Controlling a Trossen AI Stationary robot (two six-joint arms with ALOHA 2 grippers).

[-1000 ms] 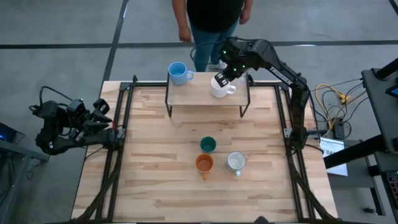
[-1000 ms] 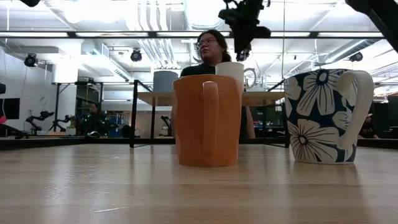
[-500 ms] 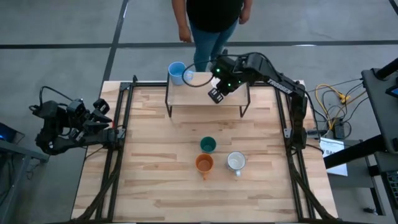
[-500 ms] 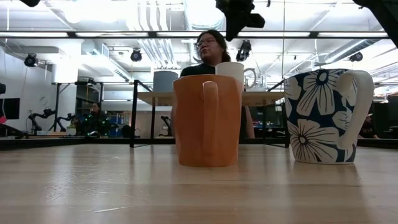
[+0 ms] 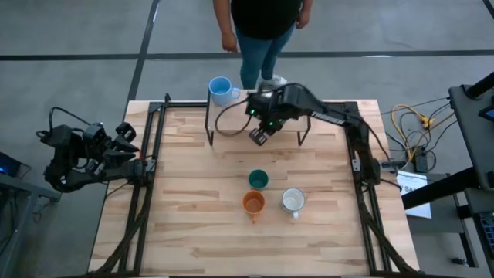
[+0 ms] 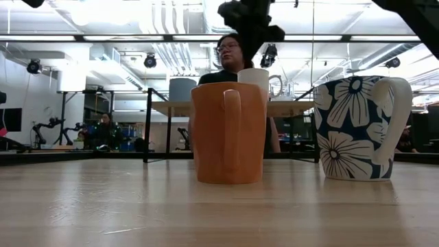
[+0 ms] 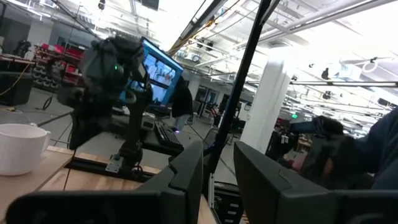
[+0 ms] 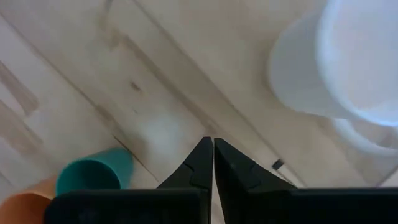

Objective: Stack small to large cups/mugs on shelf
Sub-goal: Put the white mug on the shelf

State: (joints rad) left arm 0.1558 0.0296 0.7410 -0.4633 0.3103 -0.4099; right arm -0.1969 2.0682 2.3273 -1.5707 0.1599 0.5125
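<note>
Right gripper pressed shut, empty, hanging over shelf's near edge, about mid-length. Next cups lie toward desk's near edge from it: green cup closest, then orange mug and floral mug side by side beyond. Blue mug sits at shelf's far left corner. Right arm clearly nearer; left gripper spread, parked off left edge.

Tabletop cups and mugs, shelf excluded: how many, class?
3. The dark green cup stands mid-table; the orange mug and the flowered mug stand side by side close by. The right arm may hide more.
</note>
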